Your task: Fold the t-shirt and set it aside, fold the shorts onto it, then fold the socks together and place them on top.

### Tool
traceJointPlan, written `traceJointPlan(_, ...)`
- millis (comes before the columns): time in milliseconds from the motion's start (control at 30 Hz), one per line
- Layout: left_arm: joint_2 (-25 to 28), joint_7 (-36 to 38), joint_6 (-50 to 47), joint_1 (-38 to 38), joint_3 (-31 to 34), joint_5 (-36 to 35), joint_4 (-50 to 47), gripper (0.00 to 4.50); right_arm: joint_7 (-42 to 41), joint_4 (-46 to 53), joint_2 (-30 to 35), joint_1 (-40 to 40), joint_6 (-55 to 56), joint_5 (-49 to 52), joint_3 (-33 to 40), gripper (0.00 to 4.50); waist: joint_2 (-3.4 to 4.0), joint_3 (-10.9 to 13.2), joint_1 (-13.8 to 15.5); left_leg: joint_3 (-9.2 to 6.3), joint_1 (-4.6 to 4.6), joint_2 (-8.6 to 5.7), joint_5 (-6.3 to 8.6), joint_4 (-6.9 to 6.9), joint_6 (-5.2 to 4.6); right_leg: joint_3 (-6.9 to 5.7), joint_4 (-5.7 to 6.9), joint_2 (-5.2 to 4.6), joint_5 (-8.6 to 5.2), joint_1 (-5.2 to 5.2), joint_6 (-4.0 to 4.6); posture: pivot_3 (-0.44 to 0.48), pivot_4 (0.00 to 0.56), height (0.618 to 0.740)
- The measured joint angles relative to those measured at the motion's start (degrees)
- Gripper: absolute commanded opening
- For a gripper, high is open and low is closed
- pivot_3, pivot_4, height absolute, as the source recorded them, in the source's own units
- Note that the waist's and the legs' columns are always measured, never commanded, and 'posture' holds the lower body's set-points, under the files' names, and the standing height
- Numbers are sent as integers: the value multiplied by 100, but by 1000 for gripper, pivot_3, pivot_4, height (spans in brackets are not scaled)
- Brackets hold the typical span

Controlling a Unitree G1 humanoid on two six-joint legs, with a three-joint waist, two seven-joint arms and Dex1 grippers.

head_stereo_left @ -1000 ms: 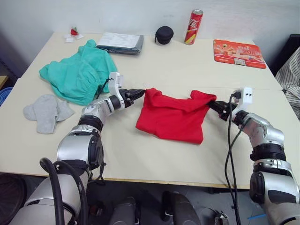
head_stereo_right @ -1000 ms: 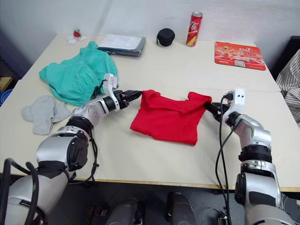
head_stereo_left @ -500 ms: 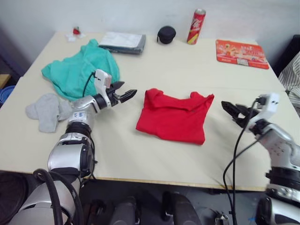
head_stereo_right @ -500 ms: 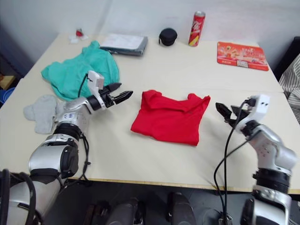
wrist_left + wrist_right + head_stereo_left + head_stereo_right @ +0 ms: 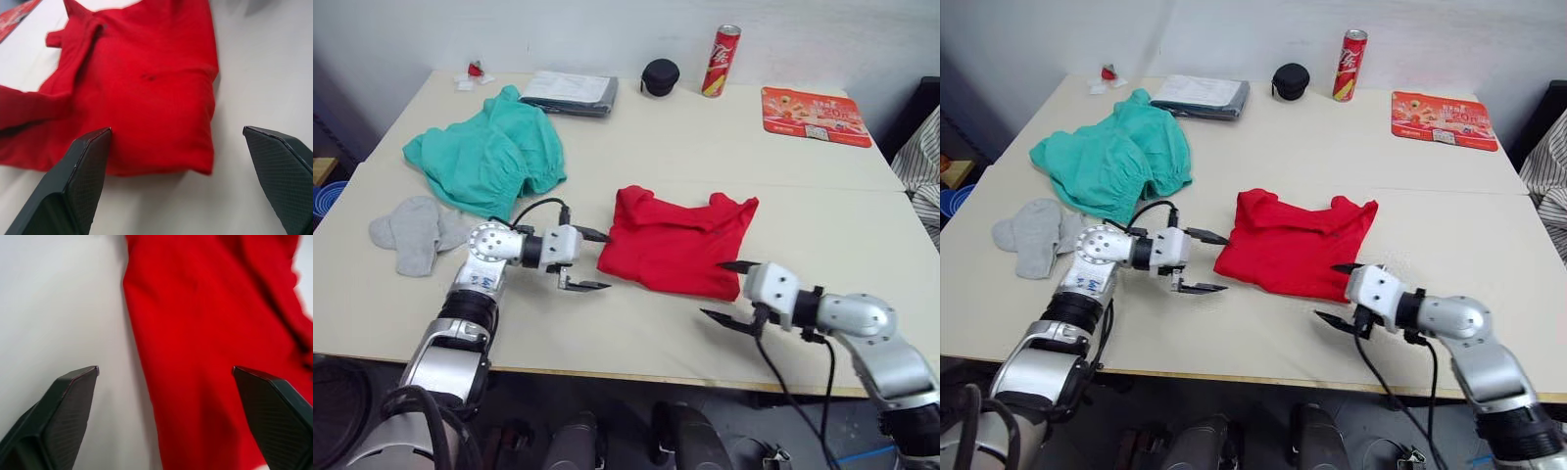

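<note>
The red t-shirt (image 5: pixel 680 245) lies folded into a rough rectangle at the table's middle, collar side away from me. My left gripper (image 5: pixel 599 261) is open just left of its near left corner, touching nothing; the left wrist view has that corner (image 5: pixel 195 147) between the spread fingers (image 5: pixel 78 181). My right gripper (image 5: pixel 715 290) is open at the near right corner, and the shirt's edge (image 5: pixel 205 357) lies between its fingers (image 5: pixel 63 406). At the far left, the teal shorts (image 5: pixel 484 162) lie crumpled. The grey socks (image 5: pixel 416 230) rest flat beside them, nearer me.
Along the far edge stand a flat grey folded packet (image 5: pixel 568 90), a black round case (image 5: pixel 658 74), a red can (image 5: pixel 720 59) and a red printed mat (image 5: pixel 816 101). A small red item (image 5: pixel 470 69) sits at the far left corner. Striped cloth (image 5: pixel 922 162) hangs off the right.
Both grippers let go of the shirt's far corners, drew apart open, then came down to its near corners. The shirt has stayed where it was.
</note>
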State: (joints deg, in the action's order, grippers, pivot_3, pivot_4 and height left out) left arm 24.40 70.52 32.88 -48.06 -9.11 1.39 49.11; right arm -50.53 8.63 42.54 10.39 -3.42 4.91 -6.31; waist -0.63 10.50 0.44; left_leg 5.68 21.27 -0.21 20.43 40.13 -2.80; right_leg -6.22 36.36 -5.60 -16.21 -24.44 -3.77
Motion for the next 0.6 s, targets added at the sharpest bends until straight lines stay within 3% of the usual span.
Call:
traceJointPlan(67,-122,-183,135,-209,-100,155,343,3640,28,-213,2,182,342,-328,-160,2919,0,0,0,-2,-1,1,-1,0,-1,-3,0,1,0,2,0,0,150,740)
traceJointPlan(167,-197,-297,209,-443,-133,247,600,2571,167,-453,0,294,659,-597,-232,1813,0,0,-5,-3,-2,0,-2,-1,-3,-3,1,-1,0,2,0,0,150,740)
traceJointPlan(333,-42,30,216,-448,-147,233,740,896,212,-596,117,121,988,-658,-177,24,0,0,-23,-6,-1,1,-2,-1,-3,-7,2,0,0,2,0,0,150,740)
traceJointPlan(433,245,520,169,-128,-120,21,442,45,108,-556,349,-272,1115,-460,140,0,0,0,-28,-12,-2,1,-2,-3,-3,-9,-3,-2,0,5,0,0,150,740)
traceJointPlan(600,581,893,-166,689,-71,-465,-705,45,-63,-230,523,-1068,1219,-84,588,0,0,0,-8,-27,-3,2,-1,-6,-4,-18,-16,-6,0,17,0,0,150,740)
